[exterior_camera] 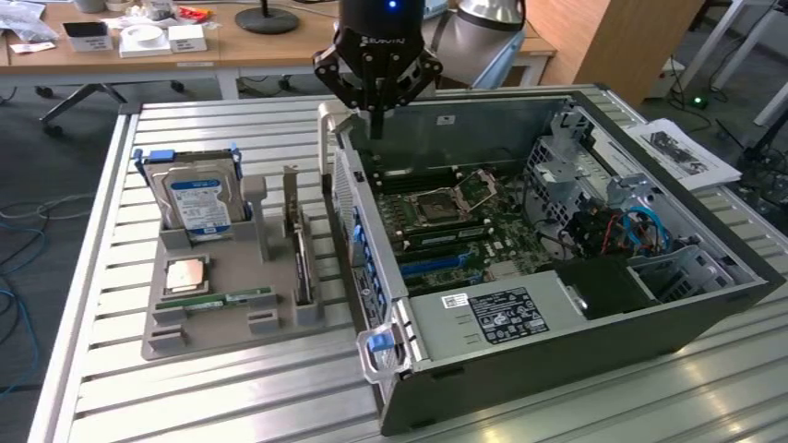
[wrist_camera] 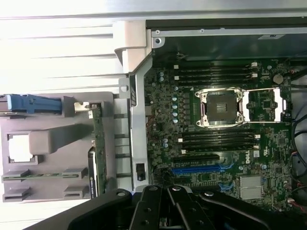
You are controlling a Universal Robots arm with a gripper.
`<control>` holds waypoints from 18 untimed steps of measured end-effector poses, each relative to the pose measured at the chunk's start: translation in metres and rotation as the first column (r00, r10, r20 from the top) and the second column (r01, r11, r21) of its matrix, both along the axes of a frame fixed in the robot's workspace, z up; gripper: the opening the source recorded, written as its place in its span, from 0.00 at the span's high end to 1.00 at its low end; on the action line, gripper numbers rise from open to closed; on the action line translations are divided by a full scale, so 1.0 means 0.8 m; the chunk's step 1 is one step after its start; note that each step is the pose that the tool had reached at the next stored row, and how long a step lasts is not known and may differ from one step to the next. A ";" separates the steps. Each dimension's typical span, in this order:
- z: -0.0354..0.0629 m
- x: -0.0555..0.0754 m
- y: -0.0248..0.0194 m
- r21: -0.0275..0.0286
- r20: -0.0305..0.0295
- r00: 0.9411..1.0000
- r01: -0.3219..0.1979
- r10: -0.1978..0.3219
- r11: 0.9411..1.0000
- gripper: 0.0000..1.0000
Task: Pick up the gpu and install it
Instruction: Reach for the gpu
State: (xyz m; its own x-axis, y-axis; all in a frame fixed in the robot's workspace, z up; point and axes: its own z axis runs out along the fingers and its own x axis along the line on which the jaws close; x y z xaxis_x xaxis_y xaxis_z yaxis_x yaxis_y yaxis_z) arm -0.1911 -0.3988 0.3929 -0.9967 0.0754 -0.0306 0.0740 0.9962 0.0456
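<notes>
The gpu (exterior_camera: 297,242) stands edge-on as a slim dark strip in a slot of the grey holder (exterior_camera: 209,328), at the exterior view's left of the open computer case (exterior_camera: 591,323). In the wrist view the gpu (wrist_camera: 98,143) is a thin green-dark strip beside the case wall. My gripper (exterior_camera: 375,125) hangs above the case's rear corner, over its wall and up and to the right of the gpu. Its fingers are shut with nothing between them. The wrist view looks past the gripper (wrist_camera: 170,203) onto the motherboard (wrist_camera: 216,120) with its blue card slot (wrist_camera: 196,169).
The holder also carries a blue-labelled silver hard drive (exterior_camera: 197,198), a square processor chip (exterior_camera: 185,274) and a green memory stick (exterior_camera: 228,300). Cables and drive cages (exterior_camera: 615,221) crowd the case's right side. A paper sheet (exterior_camera: 684,152) lies on the slatted table (exterior_camera: 221,406).
</notes>
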 end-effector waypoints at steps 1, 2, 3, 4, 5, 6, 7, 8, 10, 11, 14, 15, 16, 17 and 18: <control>0.000 -0.003 0.0000 0.000 0.000 1.000 0.000 0.000 1.000 0.89; 0.000 -0.006 0.0001 0.000 0.000 1.000 0.000 0.000 1.000 0.89; 0.000 -0.009 0.0001 0.000 0.001 1.000 0.000 0.000 1.000 0.89; 0.000 -0.012 0.0001 0.000 0.001 1.000 0.000 0.000 1.000 0.89; 0.000 -0.015 0.0001 0.000 0.001 1.000 0.000 0.000 1.000 0.89; 0.000 -0.018 0.0001 0.000 0.001 1.000 0.000 0.000 1.000 0.89; 0.000 -0.021 0.0001 0.000 0.001 1.000 0.000 0.000 1.000 0.89; 0.000 -0.024 0.0001 0.000 0.002 1.000 0.001 -0.001 1.000 0.89; 0.000 -0.030 0.0002 0.000 0.002 1.000 0.001 -0.001 1.000 0.89; 0.000 -0.033 0.0003 0.000 0.002 1.000 0.001 -0.001 1.000 0.89; 0.000 -0.043 0.0006 0.000 0.003 1.000 0.001 -0.001 1.000 0.89; 0.000 -0.047 0.0007 0.000 0.004 1.000 0.001 -0.001 1.000 0.89; 0.000 -0.050 0.0008 0.000 0.004 1.000 0.001 -0.001 1.000 0.89; 0.000 -0.053 0.0010 0.000 0.004 1.000 0.002 -0.002 1.000 0.89; 0.000 -0.056 0.0011 0.000 0.005 1.000 0.002 -0.002 1.000 0.89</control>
